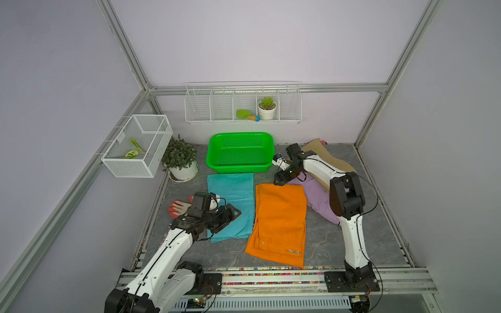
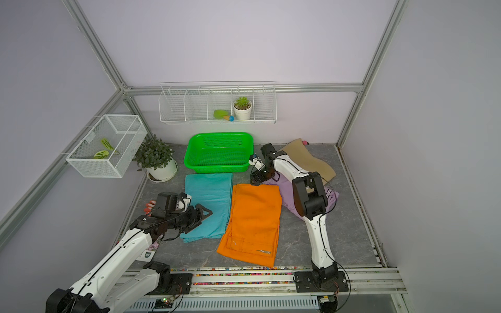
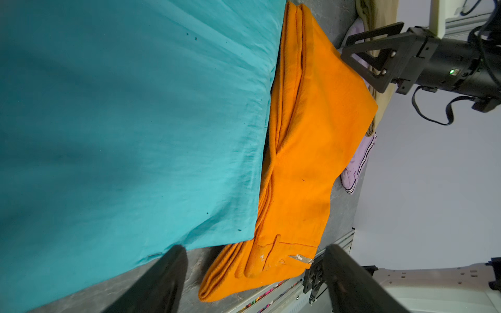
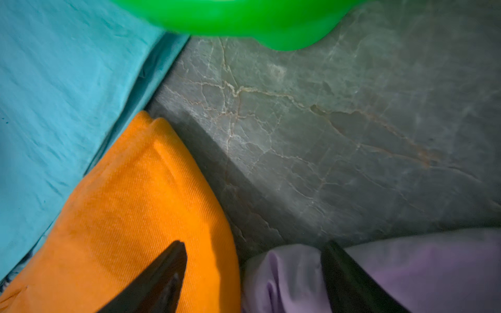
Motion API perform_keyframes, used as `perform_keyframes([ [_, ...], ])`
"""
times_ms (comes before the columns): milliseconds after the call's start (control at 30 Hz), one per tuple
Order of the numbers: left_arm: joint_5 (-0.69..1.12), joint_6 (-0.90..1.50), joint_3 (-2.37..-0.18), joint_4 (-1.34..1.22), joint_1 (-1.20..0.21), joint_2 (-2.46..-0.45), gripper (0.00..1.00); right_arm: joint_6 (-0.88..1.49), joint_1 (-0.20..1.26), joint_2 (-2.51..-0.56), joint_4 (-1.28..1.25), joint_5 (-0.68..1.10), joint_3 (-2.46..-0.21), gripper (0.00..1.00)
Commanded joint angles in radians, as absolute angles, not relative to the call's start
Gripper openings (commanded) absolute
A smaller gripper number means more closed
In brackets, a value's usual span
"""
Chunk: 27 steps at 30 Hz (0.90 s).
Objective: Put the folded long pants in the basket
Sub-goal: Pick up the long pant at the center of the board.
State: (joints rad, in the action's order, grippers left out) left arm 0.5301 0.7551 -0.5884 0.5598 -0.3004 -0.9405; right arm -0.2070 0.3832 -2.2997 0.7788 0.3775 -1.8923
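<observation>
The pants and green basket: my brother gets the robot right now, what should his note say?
The left gripper is open above the near part of the teal pants, holding nothing.
The right gripper is open, low at the far corner of the orange pants, with one finger over them and the other over the lilac pants.
The tan pants lie beyond the lilac pair.
All four are on the table; the basket is empty.
Done: nothing. Left: all four pairs.

Four folded long pants: orange pair, teal-blue pair, lilac pair, tan pair; one basket, one work glove, two potted plants, one wire mesh box, one wire rack
</observation>
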Motion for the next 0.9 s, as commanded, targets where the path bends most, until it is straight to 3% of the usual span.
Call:
perform_keyframes([
  [0,0.543,0.752,-0.577,0.571,-0.304,-0.929,0.84,-0.227,0.387,-2.355,0.879,0.438,-1.941,0.78],
  [167,0.543,0.754,-0.575,0.571,-0.305,-0.922,0.84,-0.229,0.388,-2.367,0.912,0.468,-1.942,0.71],
  [333,0.548,0.758,-0.574,0.571,-0.304,-0.921,0.84,-0.241,0.388,-2.357,0.955,0.468,-1.929,0.55],
  [633,0.558,0.769,-0.563,0.557,-0.304,-0.918,0.84,-0.205,0.382,-2.203,0.866,0.514,-1.854,0.01],
  [867,0.568,0.772,-0.554,0.555,-0.304,-0.91,0.84,-0.1,0.324,-2.049,0.65,0.564,-1.713,0.0],
])
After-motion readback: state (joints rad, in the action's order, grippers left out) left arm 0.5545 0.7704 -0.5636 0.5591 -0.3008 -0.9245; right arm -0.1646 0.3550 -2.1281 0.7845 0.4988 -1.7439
